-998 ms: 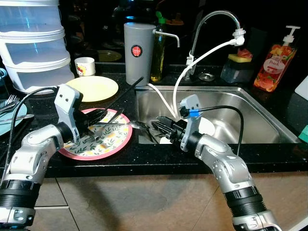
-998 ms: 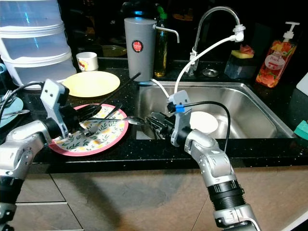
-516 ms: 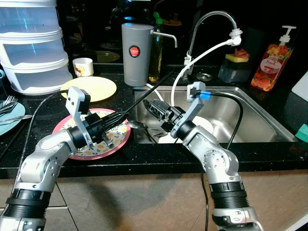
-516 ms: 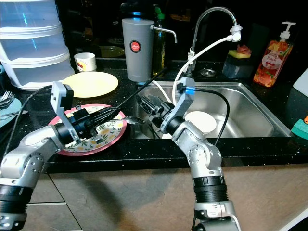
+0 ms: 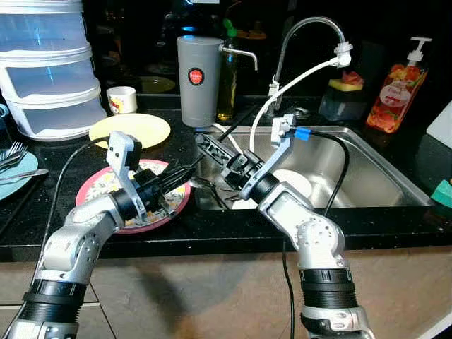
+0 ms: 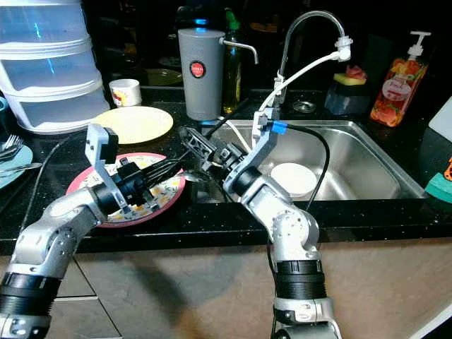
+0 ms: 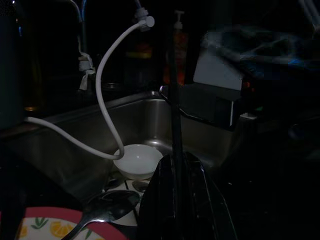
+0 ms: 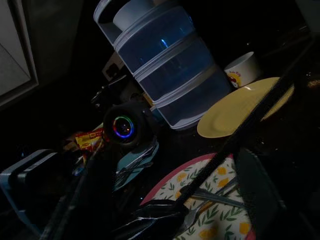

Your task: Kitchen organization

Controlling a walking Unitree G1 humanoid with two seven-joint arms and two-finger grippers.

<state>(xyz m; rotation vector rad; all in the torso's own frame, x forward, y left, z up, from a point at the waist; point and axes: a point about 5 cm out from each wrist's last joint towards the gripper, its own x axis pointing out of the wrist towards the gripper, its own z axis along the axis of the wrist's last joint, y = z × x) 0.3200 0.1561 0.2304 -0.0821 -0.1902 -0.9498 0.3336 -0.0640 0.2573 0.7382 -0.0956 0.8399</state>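
Left hand (image 5: 164,188) sits low over the pink-rimmed floral plate (image 5: 106,187) on the black table (image 5: 395,219), fingers pressed together on a thin black stick (image 5: 219,134) that runs up and back toward the tap; in the left wrist view the same stick rises straight from between the closed fingers. Right hand (image 5: 212,150) is raised over the left rim of the steel sink (image 5: 367,169), pointing back toward the plates, just beside the stick; how far its fingers are spread, cannot tell. A metal spoon (image 6: 189,175) lies with its bowl at the plate's right edge, next to the sink rim. In the right wrist view a fork (image 8: 210,197) lies on the floral plate.

Yellow plate (image 5: 141,127) is behind the floral one, with a small white cup (image 5: 122,99) with a red and yellow print behind it. Grey jug (image 5: 198,81) carries a round red label, text too small to read. Stacked clear tubs (image 5: 42,85) at far left, blue plate with cutlery (image 5: 14,166) at the left edge. White bowl (image 6: 293,178) lies in the sink, white hose (image 5: 296,78) hangs from the curved tap (image 5: 311,28). Orange pump bottle (image 5: 394,95) with fruit pictures at right, label word not legible; sponge holder (image 5: 342,99) beside it.
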